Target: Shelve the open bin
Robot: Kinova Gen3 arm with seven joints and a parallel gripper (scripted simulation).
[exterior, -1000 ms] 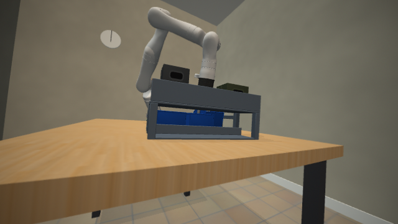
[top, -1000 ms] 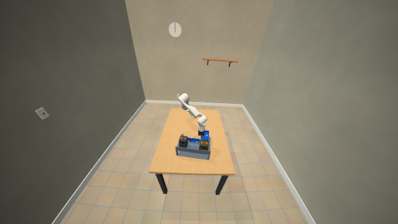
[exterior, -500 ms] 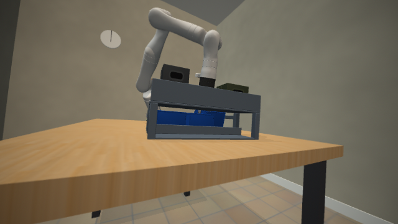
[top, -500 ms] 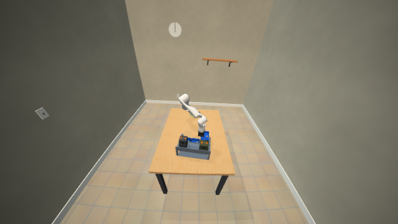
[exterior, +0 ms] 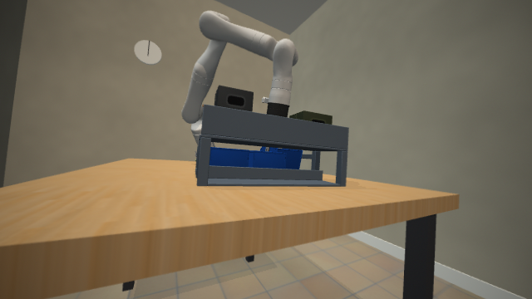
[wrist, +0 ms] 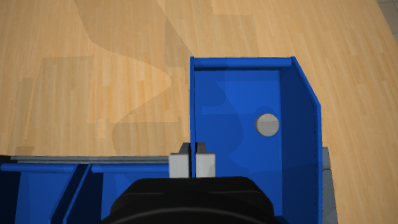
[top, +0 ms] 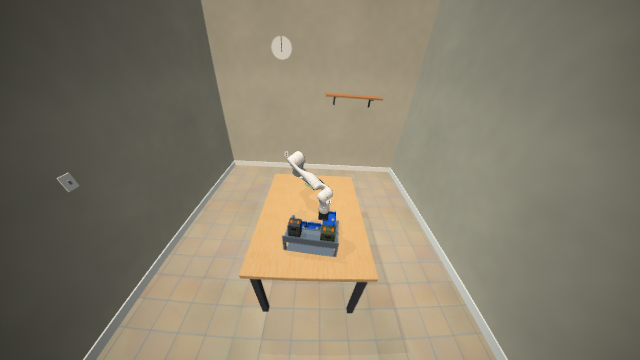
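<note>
Farthest left in the wrist view, two seated blue bins [top: 312,226] [exterior: 229,158] [wrist: 45,192], close-set, leaving little room for a crooked entry. Next, the claw [top: 324,219] [exterior: 268,149] [wrist: 193,154], nearly closed, pinching the thin left wall of the open bin [top: 330,217] [exterior: 293,159] [wrist: 237,90]. At the right end of the shelf [top: 310,241] [exterior: 274,126] [wrist: 327,185], rear toward it, low front lip facing away. Probably light, stiff plastic, smooth enough to swivel about so narrow a hold. Best gripped squarely on that upright wall, well down from the rim. Farther right, a loose grey disc [wrist: 267,125] on the bin's floor, likely to slide under a steep tilt. Tip gently, enter slowly, then push evenly near the front lip.
</note>
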